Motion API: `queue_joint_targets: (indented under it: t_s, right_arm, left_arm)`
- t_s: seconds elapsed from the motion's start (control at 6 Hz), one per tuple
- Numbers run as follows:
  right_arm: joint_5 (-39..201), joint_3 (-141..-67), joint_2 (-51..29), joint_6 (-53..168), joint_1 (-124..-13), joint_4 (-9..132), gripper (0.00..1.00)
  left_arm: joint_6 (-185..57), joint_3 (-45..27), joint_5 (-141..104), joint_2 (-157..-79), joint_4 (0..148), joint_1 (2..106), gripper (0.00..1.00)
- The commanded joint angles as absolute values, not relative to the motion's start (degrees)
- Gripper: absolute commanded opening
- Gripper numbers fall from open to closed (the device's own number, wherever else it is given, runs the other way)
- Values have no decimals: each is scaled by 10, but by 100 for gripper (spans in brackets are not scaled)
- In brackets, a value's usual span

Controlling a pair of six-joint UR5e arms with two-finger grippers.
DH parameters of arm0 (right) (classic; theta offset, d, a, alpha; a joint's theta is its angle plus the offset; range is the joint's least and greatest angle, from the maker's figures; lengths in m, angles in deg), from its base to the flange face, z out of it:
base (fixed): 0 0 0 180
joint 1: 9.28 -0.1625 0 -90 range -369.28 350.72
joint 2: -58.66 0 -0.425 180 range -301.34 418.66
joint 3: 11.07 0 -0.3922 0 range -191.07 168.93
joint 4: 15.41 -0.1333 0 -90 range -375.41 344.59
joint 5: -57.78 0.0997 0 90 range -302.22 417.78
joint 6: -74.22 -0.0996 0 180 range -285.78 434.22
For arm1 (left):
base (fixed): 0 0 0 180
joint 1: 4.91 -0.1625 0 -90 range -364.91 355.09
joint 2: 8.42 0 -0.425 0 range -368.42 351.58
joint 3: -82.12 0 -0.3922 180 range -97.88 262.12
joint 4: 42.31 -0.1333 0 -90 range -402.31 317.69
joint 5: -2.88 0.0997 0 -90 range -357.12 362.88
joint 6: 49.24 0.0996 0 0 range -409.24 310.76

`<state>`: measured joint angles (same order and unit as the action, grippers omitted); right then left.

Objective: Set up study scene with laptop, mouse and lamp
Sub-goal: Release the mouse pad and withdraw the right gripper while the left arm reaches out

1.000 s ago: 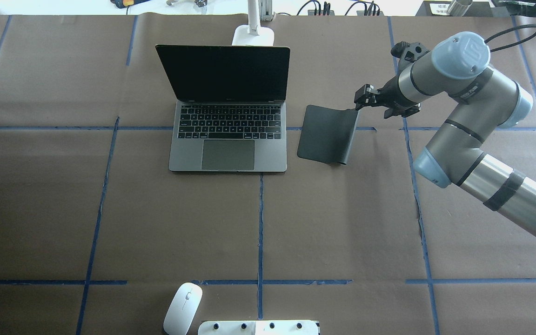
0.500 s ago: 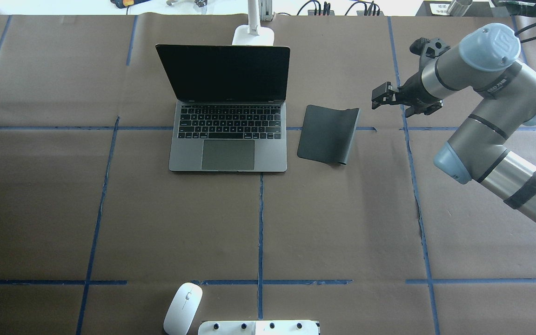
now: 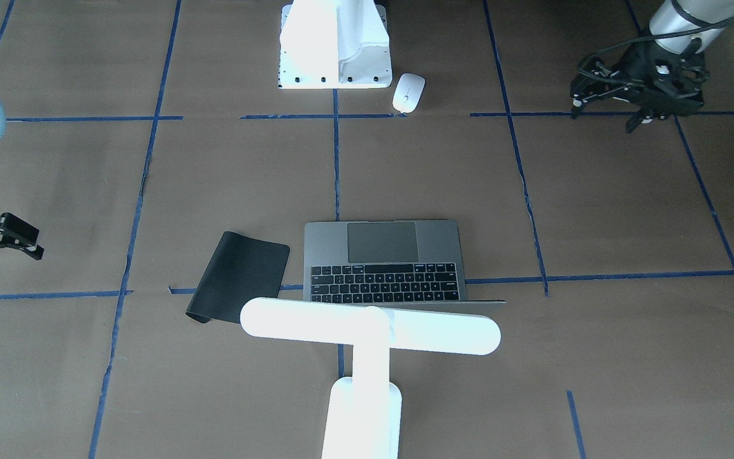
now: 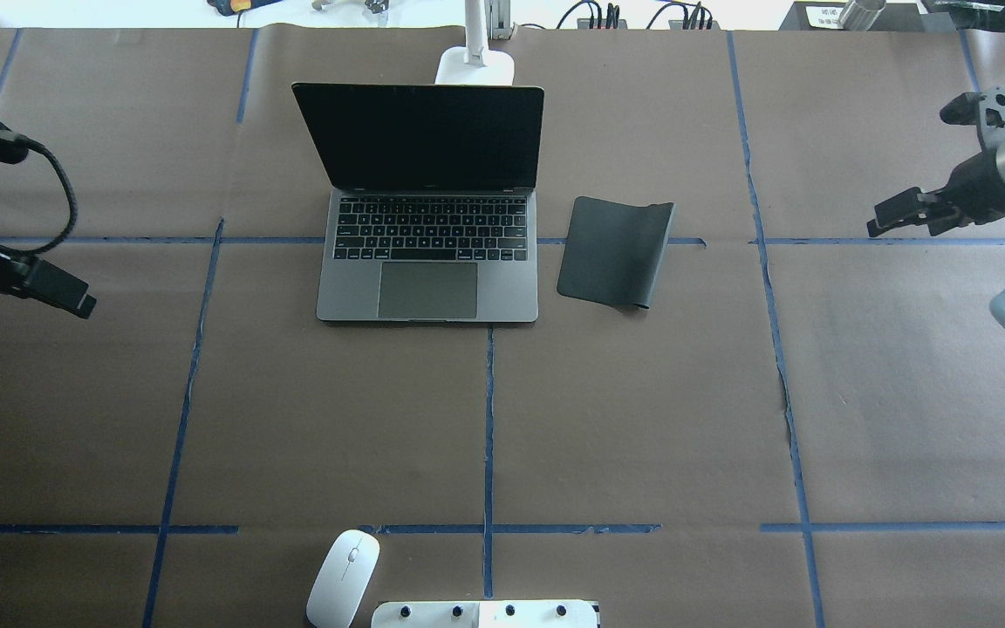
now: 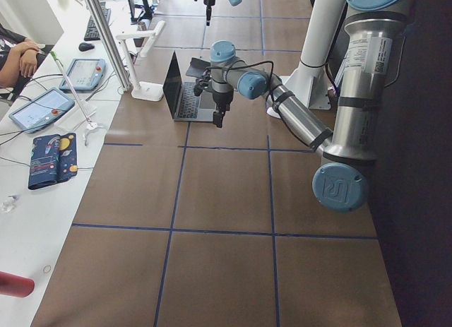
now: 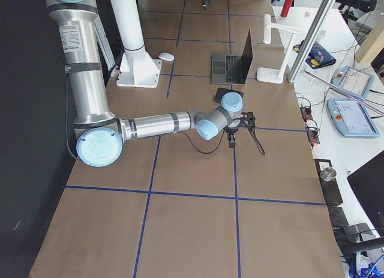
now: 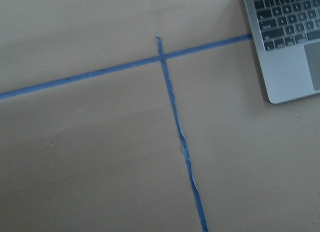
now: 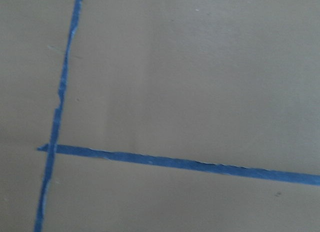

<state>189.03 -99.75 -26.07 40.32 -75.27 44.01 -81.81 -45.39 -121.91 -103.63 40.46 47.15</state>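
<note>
The laptop [image 4: 428,218] stands open at the far middle of the table, and it shows in the front-facing view [image 3: 383,255] too. The lamp [image 3: 370,335] stands right behind its lid, with its base [image 4: 475,65] at the far edge. The mouse [image 4: 343,578] lies at the near edge, next to the pedestal, and appears in the front view [image 3: 408,92] as well. My right gripper [image 4: 886,218] hovers open and empty at the right edge, far from the mouse pad. My left gripper [image 3: 603,113] is open and empty above the table's left side.
A black mouse pad [image 4: 614,251] lies right of the laptop, its right edge slightly curled. The white pedestal with bolt holes [image 4: 485,613] is at the near middle edge. Blue tape lines cross the brown table cover. Cables and tools lie past the far edge.
My right gripper let go of the mouse pad's corner and drew back to the right edge. The pad's right edge is still slightly curled. My left arm has come into view at the left.
</note>
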Motion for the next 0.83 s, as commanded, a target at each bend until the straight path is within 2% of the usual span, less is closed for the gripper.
queue_joint_targets:
  t_s: [0.0, 0.17, 0.5, 0.67]
  right_arm:
    - [1922, -1011, -345, 539, -806, 443, 100]
    - [1922, -1051, -386, 594, -820, 488, 100]
    - [1912, -1154, -428, 783, -897, 697, 100]
    - [1902, -1152, -441, 848, -934, 722, 100]
  left_arm:
    - [-891, -478, -1177, -1053, 406, 373, 100]
    - [-925, -490, -1145, -1054, 406, 321, 100]
    - [-1019, -495, -1074, -1069, 407, 221, 100]
    - [-1059, -491, -1032, -1079, 414, 165, 100]
